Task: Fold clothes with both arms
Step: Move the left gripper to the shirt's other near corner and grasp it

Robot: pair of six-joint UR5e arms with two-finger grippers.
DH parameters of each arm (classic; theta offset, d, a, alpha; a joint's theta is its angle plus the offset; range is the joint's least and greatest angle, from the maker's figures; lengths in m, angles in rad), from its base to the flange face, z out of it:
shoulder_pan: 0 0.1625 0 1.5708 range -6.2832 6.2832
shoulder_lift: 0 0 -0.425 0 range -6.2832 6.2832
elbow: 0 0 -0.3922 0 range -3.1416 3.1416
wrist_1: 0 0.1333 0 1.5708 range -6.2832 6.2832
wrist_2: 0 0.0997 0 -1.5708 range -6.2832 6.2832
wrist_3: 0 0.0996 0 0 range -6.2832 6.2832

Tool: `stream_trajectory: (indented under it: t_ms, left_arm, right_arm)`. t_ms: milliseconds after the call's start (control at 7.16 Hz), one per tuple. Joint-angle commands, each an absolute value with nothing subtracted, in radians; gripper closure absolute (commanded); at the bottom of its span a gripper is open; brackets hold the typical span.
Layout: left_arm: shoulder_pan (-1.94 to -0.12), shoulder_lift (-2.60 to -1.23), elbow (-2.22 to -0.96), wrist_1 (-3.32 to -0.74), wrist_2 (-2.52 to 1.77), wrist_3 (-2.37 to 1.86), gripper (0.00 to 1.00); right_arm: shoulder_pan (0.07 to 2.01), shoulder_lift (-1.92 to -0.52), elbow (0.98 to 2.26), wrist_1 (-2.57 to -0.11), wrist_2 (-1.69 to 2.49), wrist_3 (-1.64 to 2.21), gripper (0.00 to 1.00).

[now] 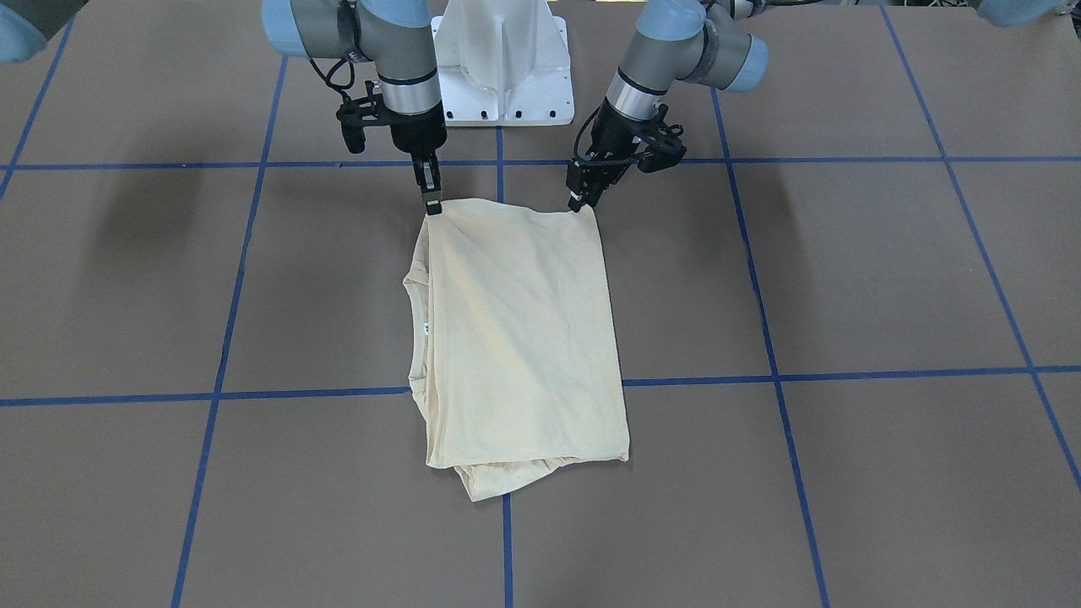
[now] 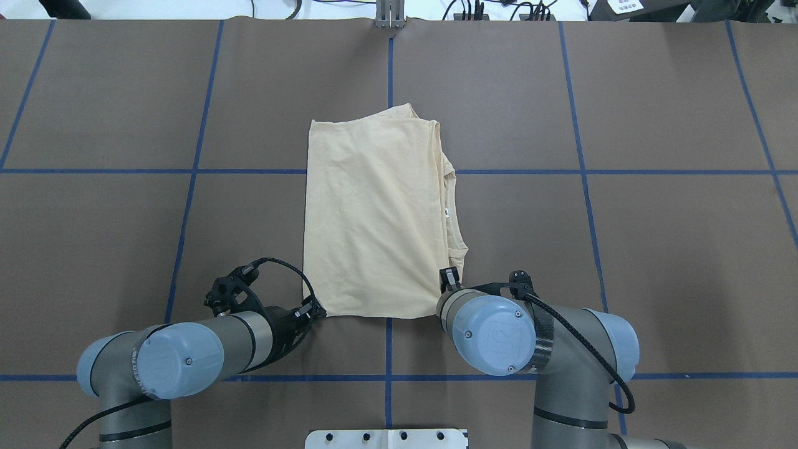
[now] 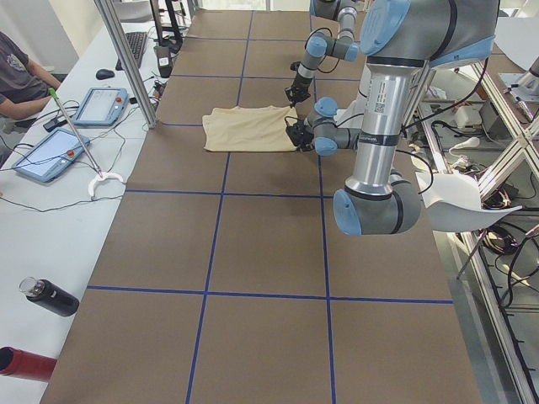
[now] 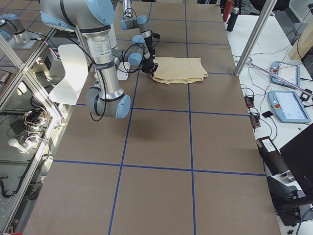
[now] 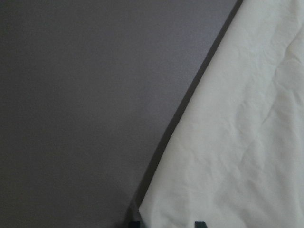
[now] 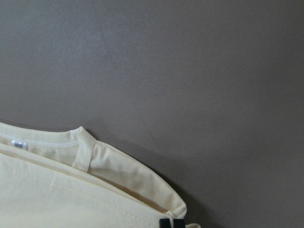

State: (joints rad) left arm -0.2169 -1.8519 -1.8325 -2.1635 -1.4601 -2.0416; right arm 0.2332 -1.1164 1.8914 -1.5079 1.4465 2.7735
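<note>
The pale cream-yellow T-shirt (image 2: 374, 212) lies folded into a rectangle at the table's middle. Its ribbed neck and white label (image 2: 447, 213) show on the robot's right side. It also shows in the front view (image 1: 519, 338). My left gripper (image 2: 313, 310) is down at the shirt's near left corner. In the left wrist view its fingertips (image 5: 199, 223) stand a little apart with cloth between them. My right gripper (image 2: 449, 279) is down at the near right corner. In the right wrist view its fingertips (image 6: 165, 223) are pressed together at the shirt's shoulder edge (image 6: 142, 183).
The brown table (image 2: 623, 249) carries a grid of blue tape lines. The white pedestal (image 1: 504, 67) stands between the arms' bases. Tablets (image 3: 99, 105) and a seated operator (image 3: 21, 76) are beyond the table's far side. A bottle (image 3: 50, 296) lies there too.
</note>
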Motion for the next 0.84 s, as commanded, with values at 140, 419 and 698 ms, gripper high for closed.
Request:
stream_trajectory:
  t_ms: [140,419,698]
  left_arm:
    - [-0.216,-1.85,-1.83,-2.151,-1.462,-2.042,1.0]
    - [-0.216,-1.851,-1.833,-2.149,-1.465,-2.092,1.0]
    - [-0.222,-1.853,-1.9,-2.151,-1.47,-2.263,1.0]
  right_arm:
    - [0.235,-1.117,1.891,-1.508,1.447,2.773,1.0]
    - [0.235,-1.118,1.891,-1.508,1.447,2.773,1.0]
    - [0.236,-1.137,1.914,-1.506,1.447,2.775,1.0]
